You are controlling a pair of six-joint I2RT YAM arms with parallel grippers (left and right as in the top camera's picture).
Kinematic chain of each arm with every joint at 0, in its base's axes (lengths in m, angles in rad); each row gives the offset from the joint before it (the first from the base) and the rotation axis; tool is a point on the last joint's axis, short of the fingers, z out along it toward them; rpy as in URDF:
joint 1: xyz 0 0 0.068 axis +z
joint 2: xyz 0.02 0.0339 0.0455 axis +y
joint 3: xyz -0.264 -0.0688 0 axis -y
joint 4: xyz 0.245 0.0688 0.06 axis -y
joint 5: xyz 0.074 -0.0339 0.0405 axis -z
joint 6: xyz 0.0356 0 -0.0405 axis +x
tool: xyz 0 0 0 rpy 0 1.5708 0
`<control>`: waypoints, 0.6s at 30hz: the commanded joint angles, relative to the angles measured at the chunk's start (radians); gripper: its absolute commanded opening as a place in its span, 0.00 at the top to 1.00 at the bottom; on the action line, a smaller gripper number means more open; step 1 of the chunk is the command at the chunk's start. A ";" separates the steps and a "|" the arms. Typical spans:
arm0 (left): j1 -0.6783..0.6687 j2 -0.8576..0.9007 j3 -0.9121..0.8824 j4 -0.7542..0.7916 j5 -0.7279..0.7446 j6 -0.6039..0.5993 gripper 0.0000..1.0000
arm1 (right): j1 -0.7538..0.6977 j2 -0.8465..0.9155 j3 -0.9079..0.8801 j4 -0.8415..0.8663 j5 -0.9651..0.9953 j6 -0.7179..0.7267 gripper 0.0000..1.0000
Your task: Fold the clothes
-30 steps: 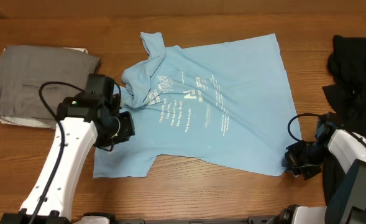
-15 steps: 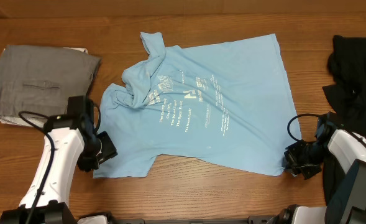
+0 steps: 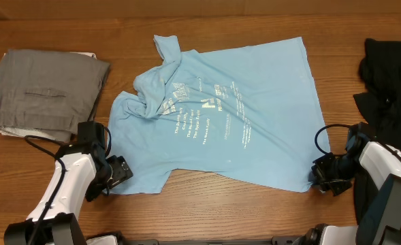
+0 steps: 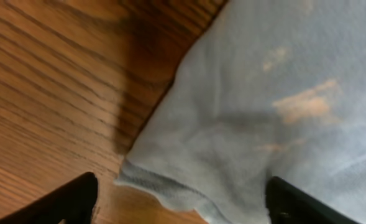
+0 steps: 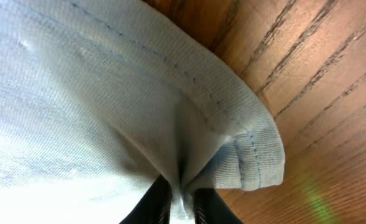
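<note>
The T-shirt (image 3: 220,129) lies spread across the middle of the surface (image 3: 220,221), lettering up. It is mostly flat on the right and bunched into wrinkles at its far-left part. A folded grey garment (image 3: 43,95) sits at the far left and a heap of dark clothes (image 3: 391,68) at the far right, both apart from the work.

The right claw (image 3: 321,175) is at the near-right corner of the shirt. Its wrist view shows the fingers (image 5: 155,205) pinched together on the stitched hem, which gathers into a pleat between them. This probably pins that corner so it can be lifted or pulled taut.

The left claw (image 3: 115,173) is low over the near-left corner. In its wrist view the fingers (image 4: 77,199) stand apart, with the cloth's corner lying between them, not yet gripped. It seems placed to take hold of that corner as the right has hold of its own, so both near corners can be carried over together for a fold.
</note>
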 commanded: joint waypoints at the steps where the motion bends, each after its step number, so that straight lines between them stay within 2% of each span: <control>1: 0.007 0.001 -0.012 0.026 -0.022 -0.004 0.07 | 0.004 0.072 -0.063 0.103 0.035 -0.019 0.82; 4: 0.007 0.012 -0.035 0.071 -0.014 -0.008 0.10 | 0.004 0.072 -0.063 0.101 0.035 -0.018 0.81; 6: 0.007 0.038 -0.064 0.129 0.021 -0.011 0.18 | 0.004 0.072 -0.063 0.101 0.035 -0.018 0.80; 11: 0.007 0.091 -0.088 0.161 0.041 -0.023 0.19 | 0.004 0.072 -0.063 0.101 0.035 -0.018 0.78; 13: 0.007 0.116 -0.093 0.180 0.047 -0.023 0.23 | 0.004 0.072 -0.063 0.101 0.035 -0.018 0.77; 14: 0.007 0.125 -0.093 0.182 0.058 -0.023 0.31 | 0.004 0.072 -0.063 0.101 0.035 -0.018 0.77; 17: 0.007 0.133 -0.093 0.176 0.115 -0.023 0.79 | 0.004 0.072 -0.063 0.101 0.035 -0.018 0.83; 18: 0.007 0.133 -0.092 0.171 0.138 -0.023 0.96 | 0.004 0.072 -0.062 0.102 0.035 -0.019 0.94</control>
